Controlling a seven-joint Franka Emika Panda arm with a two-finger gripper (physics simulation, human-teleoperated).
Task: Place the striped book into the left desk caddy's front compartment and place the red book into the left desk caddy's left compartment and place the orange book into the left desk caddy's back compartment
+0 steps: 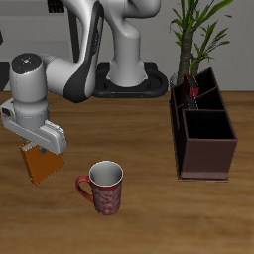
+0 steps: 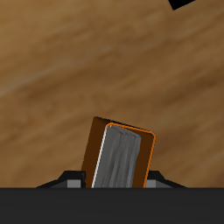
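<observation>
Orange book: small, stiff, light hardcover with a smooth, likely slippery cover, clamped across its covers between the gripper fingers, hanging above the table well apart from the caddy, beyond the mug.

orange book: bright orange, pale page edges, tilted, above the bench
left desk caddy: dark maroon, open-topped, black dividers
red book: upright inside caddy
</observation>
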